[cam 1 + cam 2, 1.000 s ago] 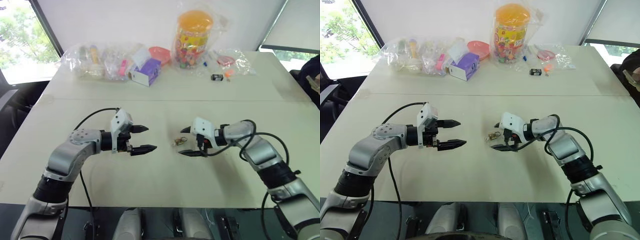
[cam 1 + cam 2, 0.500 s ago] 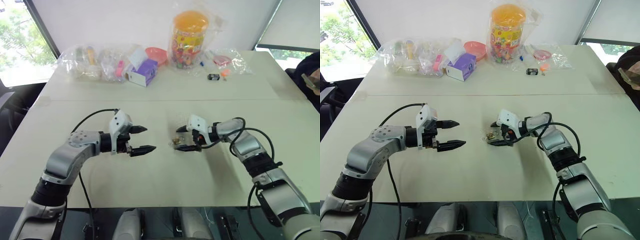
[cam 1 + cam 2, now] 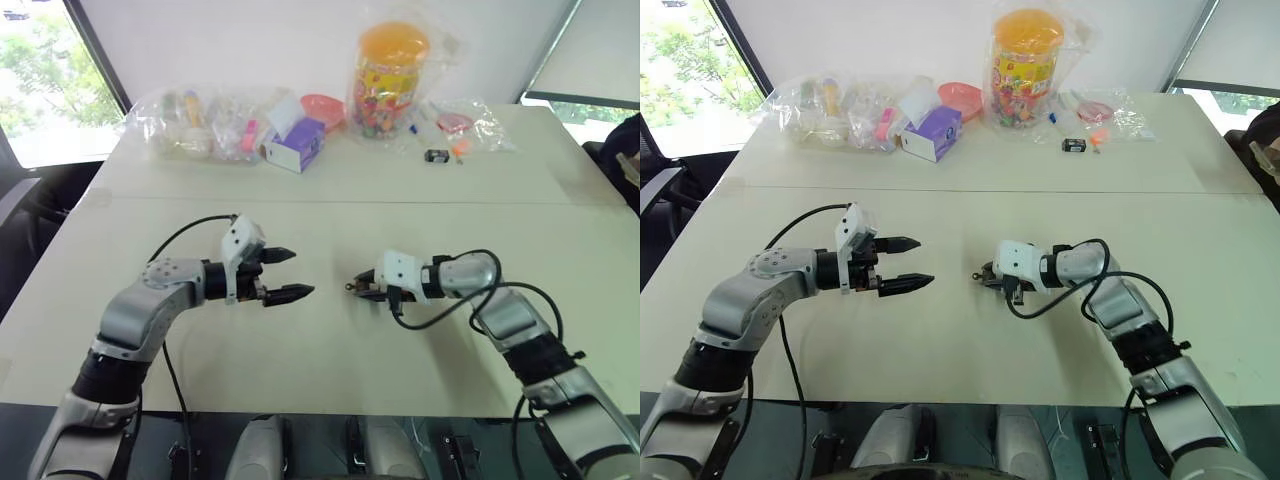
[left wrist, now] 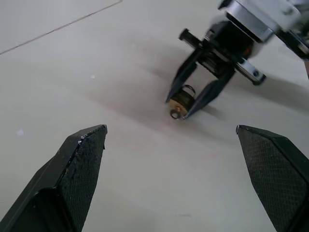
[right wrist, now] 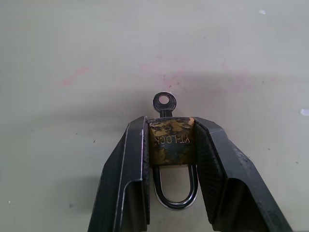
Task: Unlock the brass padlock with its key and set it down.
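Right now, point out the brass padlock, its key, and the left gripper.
Small yellow-gold brass padlock (image 5: 171,141), right wrist view, on its body.
Small silver key (image 5: 164,102), right wrist view, on its ringed head.
Left gripper (image 3: 902,264), right eye view, between its fingertips.

From my head views the brass padlock (image 5: 171,142) is too small to read, tucked behind my right hand (image 3: 992,279). My fingers (image 5: 130,164) cover its sides, and the key (image 5: 164,102) shows just its round bow.

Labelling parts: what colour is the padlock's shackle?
Silver; the shackle loops below the brass padlock body, clearest in the right wrist view.
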Controlling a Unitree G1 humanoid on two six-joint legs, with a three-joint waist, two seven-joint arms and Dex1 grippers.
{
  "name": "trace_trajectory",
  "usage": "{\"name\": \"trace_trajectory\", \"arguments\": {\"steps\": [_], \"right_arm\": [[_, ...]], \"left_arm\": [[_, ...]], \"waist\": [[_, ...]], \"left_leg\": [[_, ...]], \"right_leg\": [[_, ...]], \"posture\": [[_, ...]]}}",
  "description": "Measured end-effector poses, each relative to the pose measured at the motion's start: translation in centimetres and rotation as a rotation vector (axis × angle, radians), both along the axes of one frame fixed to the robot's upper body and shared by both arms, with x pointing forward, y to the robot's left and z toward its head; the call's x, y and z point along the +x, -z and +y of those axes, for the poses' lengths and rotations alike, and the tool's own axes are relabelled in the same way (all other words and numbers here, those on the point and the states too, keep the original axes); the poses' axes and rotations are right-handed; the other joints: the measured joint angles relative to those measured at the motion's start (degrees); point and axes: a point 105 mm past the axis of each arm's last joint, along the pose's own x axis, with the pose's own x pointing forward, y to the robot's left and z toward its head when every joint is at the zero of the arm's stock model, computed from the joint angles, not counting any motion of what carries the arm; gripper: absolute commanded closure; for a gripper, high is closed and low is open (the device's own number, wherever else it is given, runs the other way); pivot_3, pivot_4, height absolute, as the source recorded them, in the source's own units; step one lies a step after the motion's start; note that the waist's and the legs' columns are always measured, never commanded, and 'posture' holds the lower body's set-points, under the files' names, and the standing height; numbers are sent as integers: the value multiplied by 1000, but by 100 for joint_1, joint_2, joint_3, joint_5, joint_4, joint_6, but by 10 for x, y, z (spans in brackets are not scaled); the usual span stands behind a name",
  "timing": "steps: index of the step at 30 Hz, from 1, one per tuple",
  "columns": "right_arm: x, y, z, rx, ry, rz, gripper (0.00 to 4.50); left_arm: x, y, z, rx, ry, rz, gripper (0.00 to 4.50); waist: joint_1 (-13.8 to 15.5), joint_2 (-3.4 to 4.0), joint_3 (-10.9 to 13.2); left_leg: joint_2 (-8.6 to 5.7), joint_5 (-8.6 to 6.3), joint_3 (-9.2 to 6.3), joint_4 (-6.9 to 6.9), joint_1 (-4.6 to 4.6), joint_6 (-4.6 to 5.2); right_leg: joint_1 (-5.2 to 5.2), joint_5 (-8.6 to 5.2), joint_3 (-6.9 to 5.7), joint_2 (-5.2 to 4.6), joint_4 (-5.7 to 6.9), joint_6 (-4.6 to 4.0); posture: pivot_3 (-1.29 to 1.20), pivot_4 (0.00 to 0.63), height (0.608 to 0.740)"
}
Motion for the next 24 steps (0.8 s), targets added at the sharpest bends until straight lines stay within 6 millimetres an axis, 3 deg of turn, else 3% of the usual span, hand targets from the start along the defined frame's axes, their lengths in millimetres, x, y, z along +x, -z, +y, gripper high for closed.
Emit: {"name": "trace_trajectory", "arguments": {"steps": [2,8,13,16,21,24], "right_arm": [[-2,-9,-4,-52,-3,-111,3755],[-5,-71,7,-61,-49,-483,3755],[-9,-86,16,-55,-73,-573,3755],[-10,-87,17,-68,-78,-585,3755],[-12,-88,19,-80,-90,-597,3755],[-15,-90,22,-78,-102,-604,3755]], "left_arm": [[3,-3,-5,-29,11,20,0],[5,-16,-23,-110,103,83,0],[3,-28,-33,-160,183,123,0],[7,-32,-34,-173,194,127,1293],[13,-32,-35,-181,189,131,3938],[13,-33,-39,-190,194,132,3938]], "waist": [[19,-1,1],[-33,-2,2],[-68,-3,2],[-81,-3,2],[-93,-3,2],[-92,-3,2]], "left_leg": [[-1,0,1,2,-6,0],[5,0,0,1,-5,0],[3,0,-1,1,-6,0],[3,0,-1,1,-6,0],[4,0,-2,0,-6,0],[4,0,-2,0,-6,0]], "right_leg": [[-5,0,0,5,0,0],[-7,0,0,18,1,0],[-7,0,-1,17,1,0],[-7,0,-1,18,1,0],[-8,0,-1,18,1,0],[-8,0,-1,18,1,0]], "posture": [[0,150,740],[0,150,740],[0,150,740],[0,150,740],[0,150,740],[0,150,740]]}}
